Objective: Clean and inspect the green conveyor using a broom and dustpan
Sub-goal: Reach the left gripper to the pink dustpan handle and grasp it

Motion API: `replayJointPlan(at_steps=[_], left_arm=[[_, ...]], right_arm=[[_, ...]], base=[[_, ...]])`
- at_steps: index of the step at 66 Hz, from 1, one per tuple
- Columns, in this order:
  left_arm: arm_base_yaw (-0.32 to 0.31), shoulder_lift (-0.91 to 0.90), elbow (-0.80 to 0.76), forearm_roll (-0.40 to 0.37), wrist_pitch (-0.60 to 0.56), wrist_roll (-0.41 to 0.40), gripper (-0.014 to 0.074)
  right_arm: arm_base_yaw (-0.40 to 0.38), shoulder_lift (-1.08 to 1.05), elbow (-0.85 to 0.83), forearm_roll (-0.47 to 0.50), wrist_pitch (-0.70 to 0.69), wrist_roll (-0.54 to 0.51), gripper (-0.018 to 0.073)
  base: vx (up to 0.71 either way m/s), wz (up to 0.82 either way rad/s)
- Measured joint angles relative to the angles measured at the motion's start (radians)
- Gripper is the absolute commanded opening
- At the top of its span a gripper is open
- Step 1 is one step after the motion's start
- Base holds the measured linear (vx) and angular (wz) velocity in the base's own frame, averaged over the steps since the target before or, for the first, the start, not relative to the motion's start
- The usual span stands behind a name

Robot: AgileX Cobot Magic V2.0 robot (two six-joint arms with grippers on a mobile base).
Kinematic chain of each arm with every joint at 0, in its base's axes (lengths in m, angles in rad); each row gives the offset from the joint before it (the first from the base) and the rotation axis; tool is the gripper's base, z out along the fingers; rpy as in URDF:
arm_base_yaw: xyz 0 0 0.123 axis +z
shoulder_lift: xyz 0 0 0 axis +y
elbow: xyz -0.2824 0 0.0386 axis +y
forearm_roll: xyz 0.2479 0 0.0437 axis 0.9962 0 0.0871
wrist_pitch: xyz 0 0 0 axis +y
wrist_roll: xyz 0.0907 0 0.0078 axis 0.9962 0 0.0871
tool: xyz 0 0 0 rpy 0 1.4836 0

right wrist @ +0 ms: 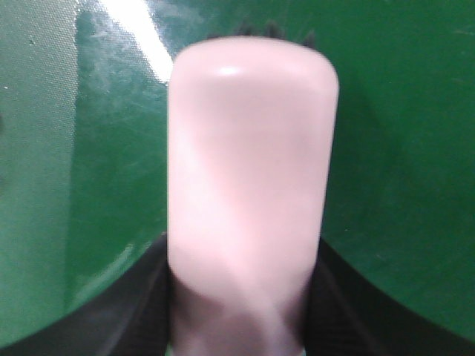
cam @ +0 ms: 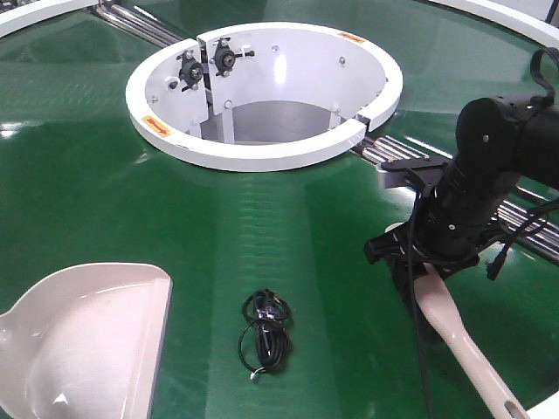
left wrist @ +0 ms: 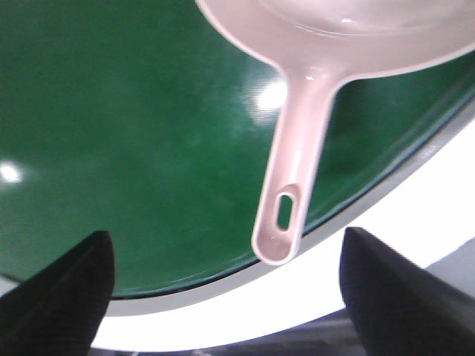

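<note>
Right tool (right wrist: pixel 241 304) clenched on the broom (cam: pixel 460 342); left tool (left wrist: pixel 224 245) released; orange labels (cam: pixel 159 124) unreadable.

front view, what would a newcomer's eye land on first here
The big white ring in the middle of the glossy green conveyor grabs the eye first. Next comes the black right gripper clamped on the pale broom at the right, with the matching dustpan lying at lower left. Between them a small tangle of black cable sits on the belt.
</note>
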Motion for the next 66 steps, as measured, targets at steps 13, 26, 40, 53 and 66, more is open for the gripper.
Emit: replayJointPlan(at_steps=[13,26,40,53,66], left_arm=[[0.000,0.150,-0.011,0.032,0.014,-0.004,0.0569],[0.003,0.219,-0.011,0.120,0.013,-0.007,0.0569],[0.061,0.241,-0.011,0.151,0.013,-0.029,0.0569],[0.113,0.242,0.001,0.149,0.009,-0.033,0.0569],[0.122,0.274,0.047,0.144,0.009,-0.033,0.0569]], right_arm=[[0.000,0.000,0.000,0.000,0.000,0.000,-0.0006],[0.000,0.000,0.000,0.000,0.000,0.000,-0.0006],[0.000,0.000,0.000,0.000,0.000,0.000,-0.0006],[0.000,0.000,0.000,0.000,0.000,0.000,-0.0006],[0.000,0.000,0.000,0.000,0.000,0.000,-0.0006]], base=[[0.00,0.00],[0.00,0.00],[0.00,0.00],[0.00,0.00],[0.00,0.00]])
